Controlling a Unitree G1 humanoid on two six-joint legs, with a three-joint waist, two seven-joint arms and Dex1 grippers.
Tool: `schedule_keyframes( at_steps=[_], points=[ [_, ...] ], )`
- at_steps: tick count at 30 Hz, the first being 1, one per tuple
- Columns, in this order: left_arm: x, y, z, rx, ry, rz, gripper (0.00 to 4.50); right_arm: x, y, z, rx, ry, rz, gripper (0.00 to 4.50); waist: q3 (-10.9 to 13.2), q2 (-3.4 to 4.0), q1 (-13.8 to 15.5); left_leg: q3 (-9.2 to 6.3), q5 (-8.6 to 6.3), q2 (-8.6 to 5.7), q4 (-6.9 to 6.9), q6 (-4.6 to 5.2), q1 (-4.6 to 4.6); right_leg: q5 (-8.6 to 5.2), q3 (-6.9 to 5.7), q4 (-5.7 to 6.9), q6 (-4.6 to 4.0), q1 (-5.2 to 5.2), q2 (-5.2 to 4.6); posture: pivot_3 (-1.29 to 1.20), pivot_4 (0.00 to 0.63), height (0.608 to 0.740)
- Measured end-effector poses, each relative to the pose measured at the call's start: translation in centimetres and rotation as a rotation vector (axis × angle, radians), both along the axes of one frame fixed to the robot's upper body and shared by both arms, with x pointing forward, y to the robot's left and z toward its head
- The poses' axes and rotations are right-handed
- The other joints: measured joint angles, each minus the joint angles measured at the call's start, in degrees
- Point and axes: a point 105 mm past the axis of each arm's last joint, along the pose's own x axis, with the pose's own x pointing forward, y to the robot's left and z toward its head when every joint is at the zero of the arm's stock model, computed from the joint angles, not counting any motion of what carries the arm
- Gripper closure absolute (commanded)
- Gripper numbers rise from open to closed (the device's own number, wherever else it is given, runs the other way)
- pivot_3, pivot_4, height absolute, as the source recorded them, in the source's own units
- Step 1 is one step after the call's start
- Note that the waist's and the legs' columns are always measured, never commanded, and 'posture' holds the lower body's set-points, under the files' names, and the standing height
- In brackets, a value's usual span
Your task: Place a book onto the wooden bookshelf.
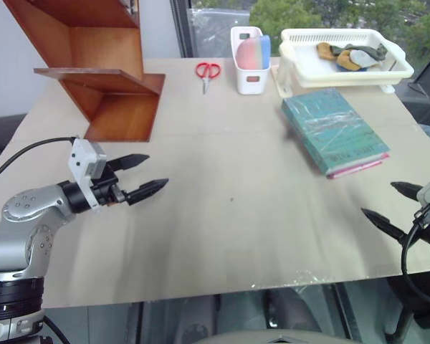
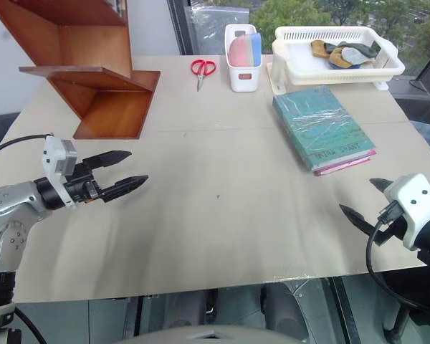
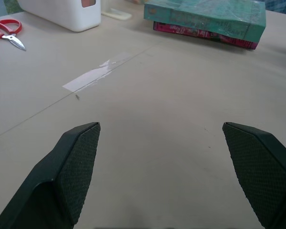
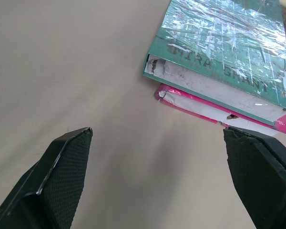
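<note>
From my head view, the book lies flat on the magenta book near the desk's far right corner, well apart from the wooden bookshelf at the far left corner, while my left pincer and right pincer hover released over the desk's left and right sides. My left wrist view shows spread fingers above bare desk, the stacked books beyond. My right wrist view shows parted fingers just short of the book's page edges.
</note>
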Motion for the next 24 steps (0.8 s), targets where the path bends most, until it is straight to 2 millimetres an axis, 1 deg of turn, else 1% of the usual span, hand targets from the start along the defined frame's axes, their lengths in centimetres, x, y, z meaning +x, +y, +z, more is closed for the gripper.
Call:
schedule_keyframes(
  at_steps=[2,6,8,10,11,13,15,16,17,18,19,20,22,23,24],
  points=[
    [0.0,0.0,0.0,-0.001,0.000,0.000,0.07,0.0,0.0,0.0,0.000,-0.001,0.000,0.00,0.0,0.00,0.0,0.00,0.00,0.00,0.00,0.00,0.00,0.00,0.00,0.00,0.00,0.00,0.00,0.00,0.150,0.740],
    [0.2,-1.3,0.4,-0.020,-0.027,-0.035,0.07,1.0,0.0,0.5,0.000,-0.036,0.000,0.00,0.0,0.00,0.0,0.02,0.00,0.00,0.02,0.00,0.01,0.00,0.02,-0.03,0.00,0.02,0.00,0.00,0.150,0.740],
    [0.2,-1.7,0.6,-0.029,-0.034,-0.049,0.07,1.2,0.1,0.5,0.001,-0.038,0.005,0.00,0.0,0.00,0.0,0.00,0.00,-0.01,0.02,0.00,0.00,0.01,0.02,-0.02,0.01,0.01,0.01,0.00,0.150,0.740],
    [0.1,-2.3,1.0,-0.046,-0.050,-0.075,0.00,1.4,0.2,0.6,0.010,-0.040,0.008,0.51,0.0,0.00,0.0,0.00,0.00,-0.01,0.02,0.00,-0.01,0.01,0.02,-0.02,0.02,0.01,0.02,0.00,0.150,0.740],
    [-0.1,-2.8,1.3,-0.055,-0.055,-0.098,0.00,1.6,0.3,0.8,0.024,-0.042,0.008,0.84,0.0,0.00,0.0,0.00,0.00,-0.01,0.02,0.00,-0.02,0.01,0.02,-0.03,0.02,0.02,0.02,0.00,0.150,0.740],
    [-0.3,-3.9,1.7,-0.060,-0.064,-0.147,0.00,2.3,0.1,1.1,0.048,-0.048,-0.007,1.66,0.0,0.00,0.0,0.00,0.00,-0.02,0.02,0.00,-0.01,0.02,0.03,-0.03,0.03,0.02,0.03,0.00,0.150,0.740],
    [-0.8,-5.6,2.0,-0.075,-0.071,-0.220,0.00,3.4,-0.3,1.5,0.070,-0.063,-0.033,2.59,0.0,0.00,0.0,0.03,0.00,-0.03,0.03,0.01,0.00,0.02,0.07,-0.02,0.03,0.02,0.03,0.00,0.150,0.740],
    [-1.0,-6.5,2.1,-0.078,-0.073,-0.258,0.00,4.3,-0.5,1.7,0.076,-0.072,-0.047,3.19,0.0,0.00,-0.1,0.02,0.01,-0.02,0.05,0.01,0.01,0.02,0.07,-0.01,0.03,0.02,0.05,0.00,0.150,0.740],
    [-1.0,-7.0,2.2,-0.081,-0.078,-0.277,0.00,4.7,-0.6,1.9,0.073,-0.078,-0.055,3.19,0.0,0.01,-0.1,0.03,0.01,-0.02,0.06,0.01,0.00,0.03,0.09,0.01,0.04,0.01,0.06,0.00,0.150,0.740],
    [-1.2,-7.4,2.3,-0.083,-0.078,-0.295,0.00,5.1,-0.7,2.0,0.068,-0.080,-0.059,3.90,0.0,0.01,-0.1,0.02,0.01,-0.02,0.06,0.01,0.01,0.02,0.09,0.02,0.03,0.01,0.08,0.00,0.150,0.740],
    [-1.3,-7.8,2.3,-0.089,-0.075,-0.309,0.00,5.8,-0.9,2.2,0.062,-0.085,-0.069,4.27,0.0,0.01,-0.1,0.00,0.01,-0.02,0.05,0.01,0.01,0.02,0.08,0.02,0.03,0.02,0.09,0.00,0.150,0.740],
    [-1.1,-8.5,2.4,-0.103,-0.080,-0.323,0.00,6.9,-1.2,2.5,0.054,-0.092,-0.093,4.43,0.0,0.03,-0.2,0.04,0.01,-0.01,0.07,0.01,0.02,0.03,0.12,0.03,0.04,0.00,0.10,0.00,0.150,0.740],
    [-1.2,-9.8,2.6,-0.114,-0.091,-0.361,0.00,8.4,-1.8,3.2,0.023,-0.103,-0.134,4.43,0.0,0.08,-0.1,0.03,0.01,-0.02,0.11,0.02,-0.01,0.03,0.12,0.04,0.05,-0.01,0.10,0.00,0.150,0.740],
    [-1.2,-10.2,2.6,-0.114,-0.092,-0.371,0.00,9.5,-2.0,3.5,-0.002,-0.096,-0.148,4.43,0.0,0.08,-0.1,0.03,0.01,-0.02,0.12,0.02,-0.01,0.03,0.11,0.04,0.05,0.00,0.11,0.00,0.150,0.740],
    [-1.1,-10.4,2.5,-0.112,-0.092,-0.375,0.00,10.0,-2.3,3.6,-0.016,-0.094,-0.161,4.43,0.0,0.08,-0.1,0.05,0.01,-0.02,0.12,0.02,-0.02,0.03,0.13,0.04,0.04,-0.02,0.11,0.00,0.150,0.740]
  ],
)
